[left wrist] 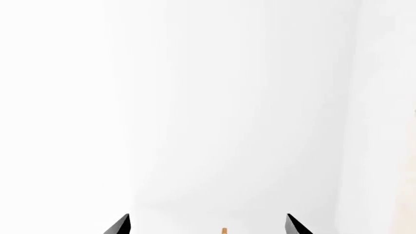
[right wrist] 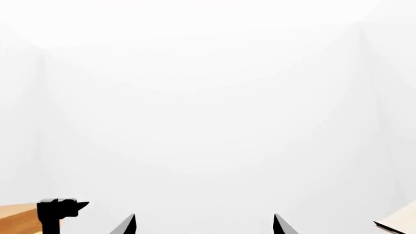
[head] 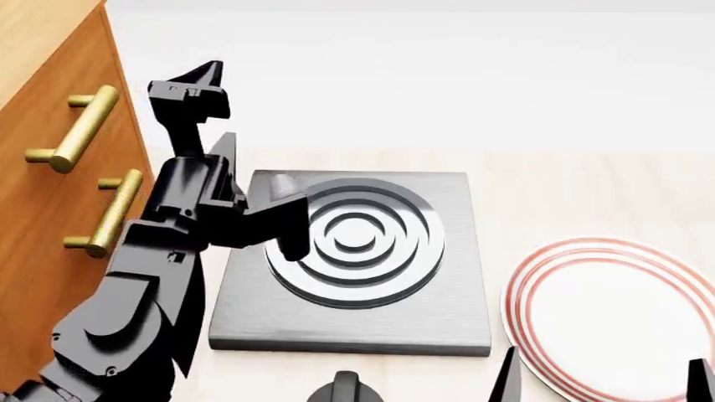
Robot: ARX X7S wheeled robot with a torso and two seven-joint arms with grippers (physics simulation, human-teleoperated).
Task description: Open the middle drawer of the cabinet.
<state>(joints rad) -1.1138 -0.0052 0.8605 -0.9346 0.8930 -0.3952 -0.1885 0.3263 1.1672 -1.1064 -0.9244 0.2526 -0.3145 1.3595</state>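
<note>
The orange-brown cabinet (head: pixel 45 180) stands at the left edge of the head view, its drawer fronts shut. Two brass bar handles show; the upper one (head: pixel 74 126) belongs to the top front, and the one below it (head: pixel 106 211) appears to be the middle drawer's. Any lower front is hidden behind my left arm. My left gripper (head: pixel 199 79) is raised and points away from me, just right of the upper handle and apart from it. In its wrist view the left gripper (left wrist: pixel 208 225) is open and holds nothing. My right gripper (head: pixel 604 381) (right wrist: pixel 202 225) is low at the front right, open and empty.
A grey slab (head: pixel 447 318) with concentric metal rings lies in the middle of the pale counter. A white plate (head: pixel 537 285) with red rim lines sits at the right, under my right gripper. A dark knob (head: pixel 344 389) shows at the front edge. A white wall is behind.
</note>
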